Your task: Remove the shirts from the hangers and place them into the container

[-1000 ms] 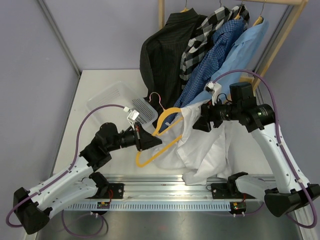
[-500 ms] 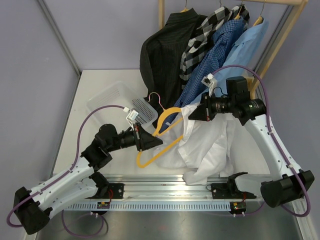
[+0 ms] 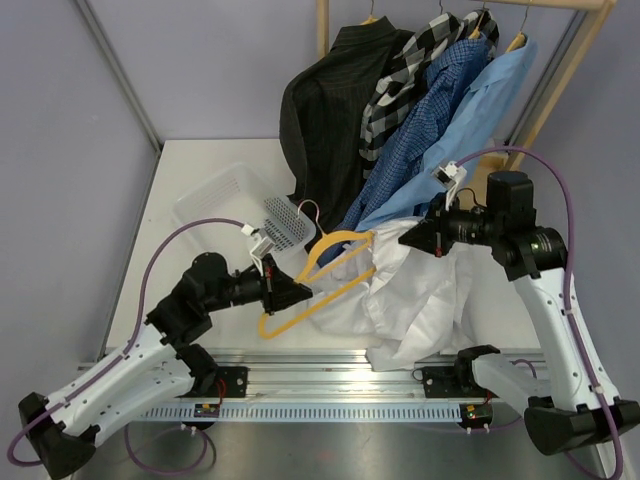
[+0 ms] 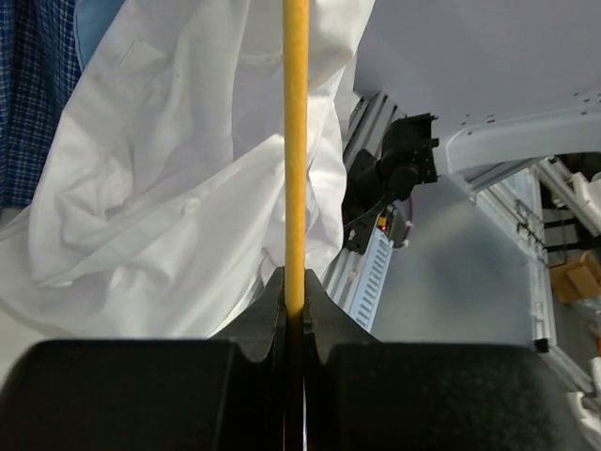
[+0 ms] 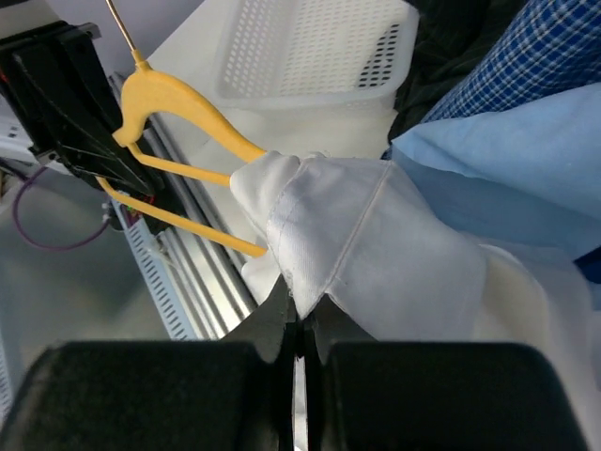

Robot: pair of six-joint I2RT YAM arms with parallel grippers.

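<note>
No text, brand, number or sign can be read in any view; the small white tags (image 3: 452, 172) near the wrists are too blurred.

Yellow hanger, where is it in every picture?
Top external: the yellow hanger is at the centre, slightly left.
Left wrist: its bar runs straight up the middle, clamped in the left gripper.
Right wrist: upper left, its arms disappearing into the white shirt.
Shared landmark: the white shirt, visible in all three.
</note>
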